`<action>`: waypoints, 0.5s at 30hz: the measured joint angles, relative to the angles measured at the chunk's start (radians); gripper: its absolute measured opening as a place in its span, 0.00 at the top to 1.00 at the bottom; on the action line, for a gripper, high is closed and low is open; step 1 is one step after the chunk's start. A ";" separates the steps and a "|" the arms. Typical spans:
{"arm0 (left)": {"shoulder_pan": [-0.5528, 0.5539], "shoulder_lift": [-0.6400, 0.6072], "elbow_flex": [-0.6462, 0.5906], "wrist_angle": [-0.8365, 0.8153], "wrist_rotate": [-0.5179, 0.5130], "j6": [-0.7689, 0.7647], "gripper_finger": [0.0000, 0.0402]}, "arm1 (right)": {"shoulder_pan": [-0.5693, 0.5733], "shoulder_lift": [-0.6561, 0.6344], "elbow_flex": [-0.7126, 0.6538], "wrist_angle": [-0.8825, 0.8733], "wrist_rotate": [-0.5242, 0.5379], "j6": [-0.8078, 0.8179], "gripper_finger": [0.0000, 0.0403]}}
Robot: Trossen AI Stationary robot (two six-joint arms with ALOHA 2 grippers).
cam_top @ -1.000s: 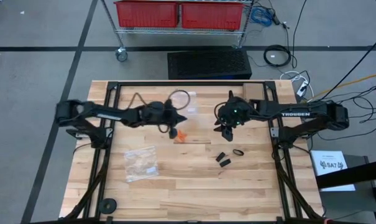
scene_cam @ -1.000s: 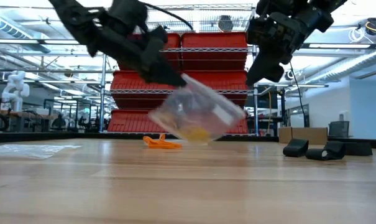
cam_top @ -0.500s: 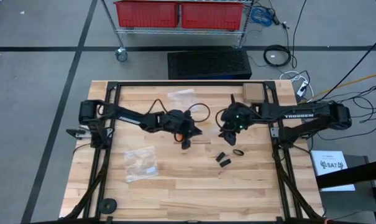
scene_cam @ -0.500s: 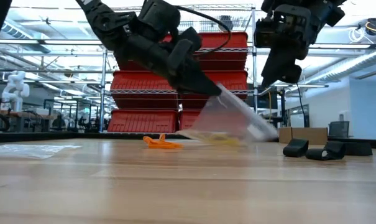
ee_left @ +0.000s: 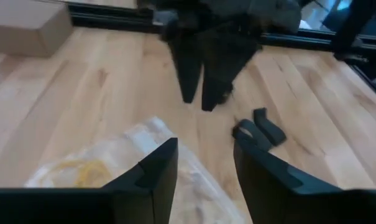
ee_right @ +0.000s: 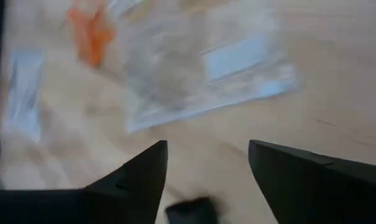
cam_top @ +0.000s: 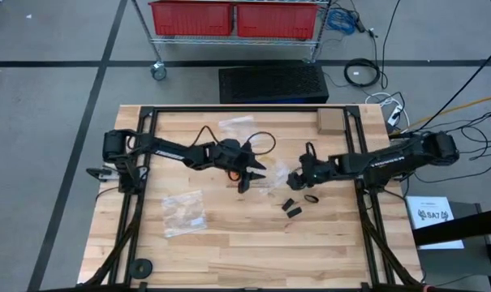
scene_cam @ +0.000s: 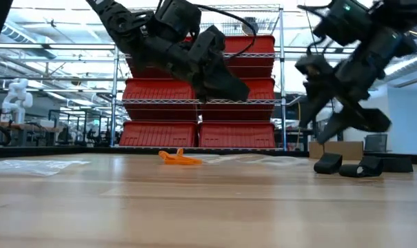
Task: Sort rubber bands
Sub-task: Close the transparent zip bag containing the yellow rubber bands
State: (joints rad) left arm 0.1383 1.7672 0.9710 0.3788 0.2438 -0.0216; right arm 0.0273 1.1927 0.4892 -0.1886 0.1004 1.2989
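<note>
I work at a wooden table [cam_top: 229, 251] with two dark arms reaching toward each other over its middle. My left gripper [cam_top: 247, 180] hangs well above the wood near the table's centre. In the left wrist view its two fingers [ee_left: 156, 171] stand apart with a clear bag on the wood showing between them, gripping nothing. My right gripper [cam_top: 292, 177] is close by, facing the left one, raised off the table in the low view [scene_cam: 332, 103]. Its fingers [ee_right: 141, 171] are spread wide and hold nothing.

Between the two grippers a clear zip bag [cam_top: 269, 180] lies flat on the wood. In the left wrist view it sits right under my left fingers, with pale yellow-tan rubber bands [ee_left: 82, 173] bunched inside it. A second clear bag [cam_top: 184, 212] lies well apart, toward the table's left front, with small pale pieces in it. A third clear bag [cam_top: 234, 123] lies at the far edge, near a small cardboard box [cam_top: 329, 122].

Orange rubber bands [scene_cam: 179, 158] lie in a loose heap on the bare wood, just beside the middle bag. Black rubber bands [cam_top: 298, 204] lie scattered on the wood near my right gripper, outside any bag.
</note>
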 joint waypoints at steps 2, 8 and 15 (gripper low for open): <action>0.021 -0.004 -0.001 -0.006 0.012 -0.001 0.59 | 0.013 0.003 -0.024 0.004 0.050 0.070 0.44; 0.099 -0.006 -0.001 0.008 0.178 -0.052 0.59 | -0.005 0.054 -0.038 0.035 0.144 0.104 0.46; 0.156 -0.006 -0.018 0.013 0.297 -0.080 0.59 | -0.067 0.190 -0.036 0.127 0.136 0.076 0.49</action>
State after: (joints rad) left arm 0.2942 1.7611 0.9530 0.3923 0.5408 -0.1017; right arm -0.0396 1.3827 0.4533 -0.0618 0.2369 1.3750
